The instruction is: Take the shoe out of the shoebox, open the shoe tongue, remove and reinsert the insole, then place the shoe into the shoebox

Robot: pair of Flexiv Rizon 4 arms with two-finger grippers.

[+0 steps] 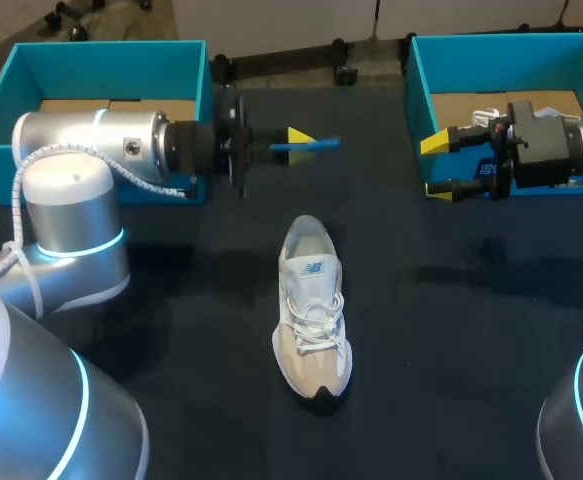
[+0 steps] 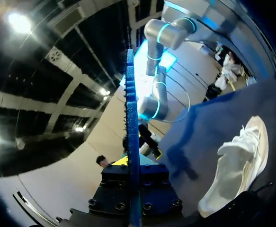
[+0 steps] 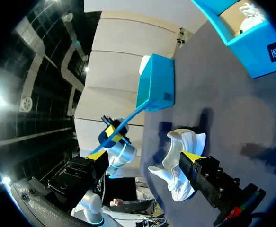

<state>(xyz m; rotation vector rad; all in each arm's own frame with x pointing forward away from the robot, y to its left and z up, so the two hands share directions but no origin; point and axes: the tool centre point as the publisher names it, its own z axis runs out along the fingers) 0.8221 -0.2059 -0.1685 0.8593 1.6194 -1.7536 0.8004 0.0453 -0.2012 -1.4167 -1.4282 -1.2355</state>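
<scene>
My left claw [image 1: 297, 142] is clamped on the thin blue insole [image 1: 321, 146]. It holds the insole out over the dark table [image 1: 451, 330], just to the right of the open teal shoebox on my left [image 1: 91, 60]. In the left wrist view the insole stands edge-on between my fingers and runs straight out ahead of them.

My right claw [image 1: 437, 166] hangs at the front wall of the second teal shoebox on my right [image 1: 511, 50]. Its yellow-tipped fingers [image 1: 433, 143] are spread wide apart with nothing between them. This box has a brown cardboard floor, and something white lies in it that I cannot make out.

The white and beige lace-up shoe [image 1: 311, 300] is outside both boxes. It stands upright on its sole near the middle of the table with the laces facing up. It lies between my two arms, nearer to me than either claw and touching neither. From my right wrist it shows beyond the open fingers.
</scene>
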